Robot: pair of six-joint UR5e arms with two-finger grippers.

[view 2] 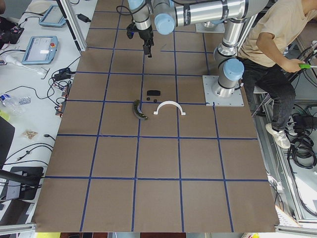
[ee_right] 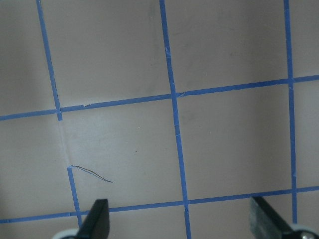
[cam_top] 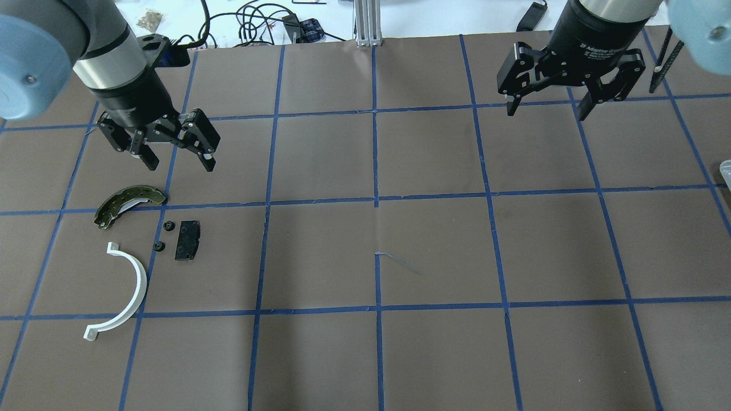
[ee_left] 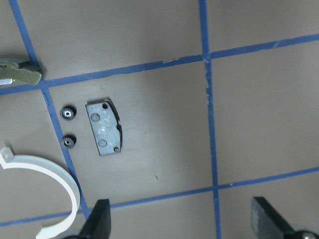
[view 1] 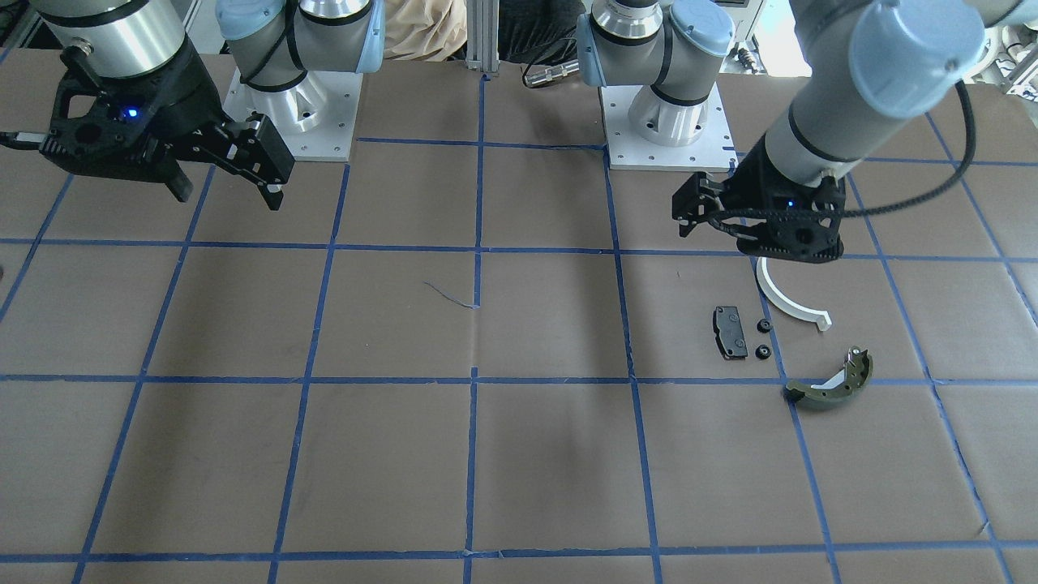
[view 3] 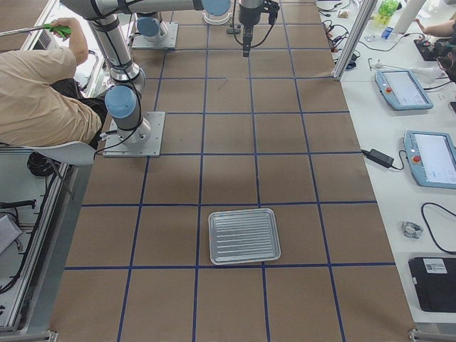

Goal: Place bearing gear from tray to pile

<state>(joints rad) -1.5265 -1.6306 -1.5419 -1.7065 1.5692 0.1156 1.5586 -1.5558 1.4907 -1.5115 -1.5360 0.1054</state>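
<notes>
Brown paper covers the table (cam_top: 434,240), marked into squares by blue tape (cam_top: 375,148). On the robot's left side lies the pile: an olive-green brake shoe (cam_top: 127,195), a white half-ring (cam_top: 140,281) and a small black pad (cam_top: 188,240). 2 small black gears (cam_top: 168,226) lie flat among them, just beside the pad, between it and the half-ring, 1 of them on a tape line. The left gripper (cam_top: 181,165) hangs above the table near the brake shoe, its jaws spread wide with nothing between them. The right gripper (cam_top: 548,113) hangs well apart on the other side, jaws also wide and holding nothing. A ribbed metal tray (view 3: 244,236) sits far from both arms, toward the table's right end.
</notes>
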